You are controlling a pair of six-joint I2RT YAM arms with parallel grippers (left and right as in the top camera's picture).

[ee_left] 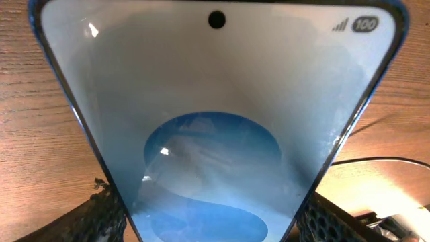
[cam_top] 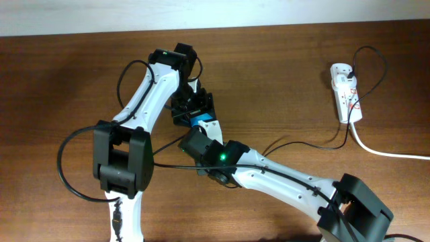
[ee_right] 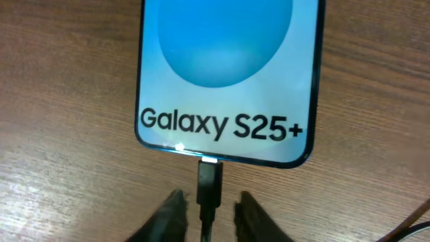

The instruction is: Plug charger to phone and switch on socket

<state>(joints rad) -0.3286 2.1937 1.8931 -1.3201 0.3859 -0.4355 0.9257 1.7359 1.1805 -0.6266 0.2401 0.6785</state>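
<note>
**Phone and charger at table centre; power strip at far right**

1. Phone. The slim, black-edged phone (ee_right: 227, 81) with a bright blue screen is held face up above the brown wooden table (cam_top: 67, 81), at its centre. In the overhead view the two arms cover most of it. The screen shows a darker oval and the dark text "Galaxy S25+".

2. Left pincer. The left pincer (ee_left: 211, 218) reaches the phone from the far side. Its dark, mesh-textured fingers (ee_left: 101, 215) sit against the two long edges of the phone, one on each side, so the pincer is clamped on the phone body.

3. Charger. The small black connector (ee_right: 209, 180) of the thin black charger cable (cam_top: 302, 144) touches the middle of the phone's near short edge, in line with the port. How deep it is seated cannot be told.

4. Right pincer. The right pincer (ee_right: 210, 198) stands spread, with one finger on each side of the connector. A gap shows between each finger and the connector, so it grips nothing.

5. Socket. The narrow white power strip (cam_top: 345, 91) with small red marks lies at the far right, well apart from the phone. The charger cable runs from it toward the centre. Its thick white cord (cam_top: 383, 151) leaves toward the right edge. The switch position is too small to read.
</note>
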